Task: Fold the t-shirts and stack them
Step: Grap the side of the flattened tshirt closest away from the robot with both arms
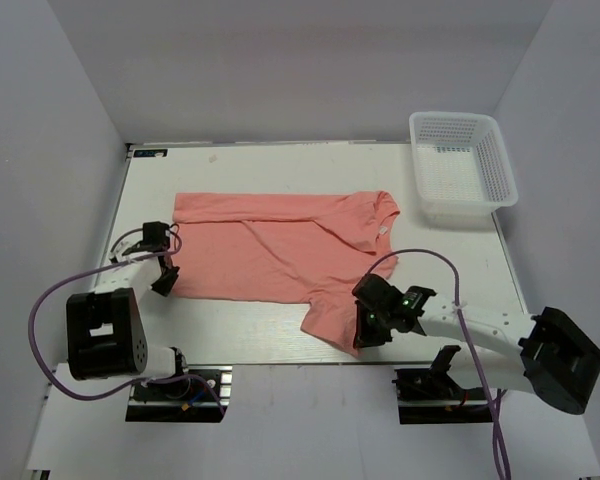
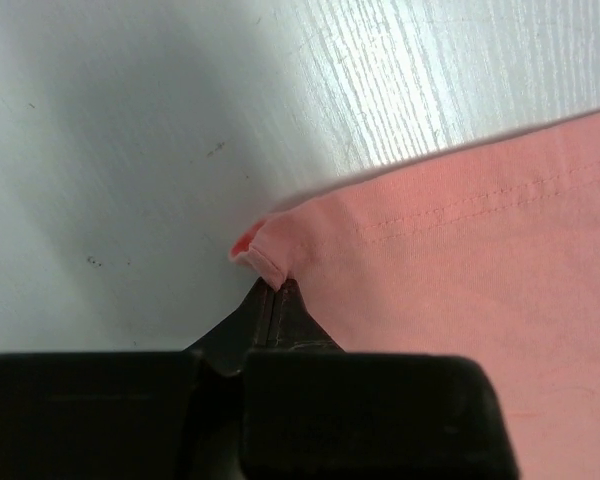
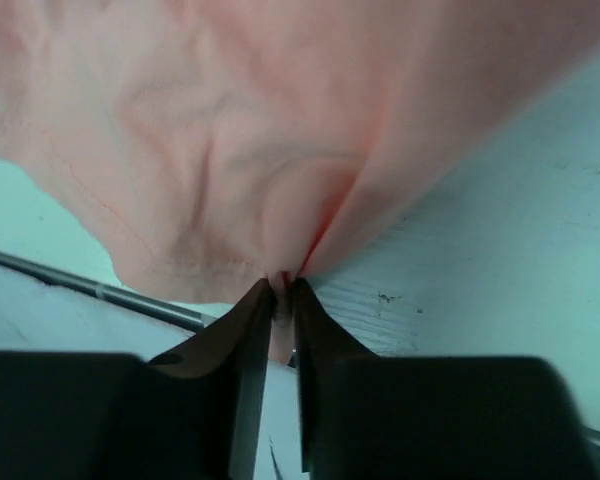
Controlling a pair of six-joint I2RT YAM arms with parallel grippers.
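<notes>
The salmon-pink t-shirt (image 1: 280, 250) lies spread across the middle of the white table, hem to the left, collar to the right. My left gripper (image 1: 166, 282) is shut on the near-left hem corner of the t-shirt (image 2: 270, 250), low at the table. My right gripper (image 1: 361, 338) is shut on the near sleeve of the t-shirt (image 3: 230, 180), and the cloth bunches and hangs from the fingertips (image 3: 252, 305) near the table's front edge.
A white plastic mesh basket (image 1: 462, 165) stands at the far right corner of the table (image 1: 250, 330). Purple cables loop beside both arms. Grey walls close in the left, back and right sides.
</notes>
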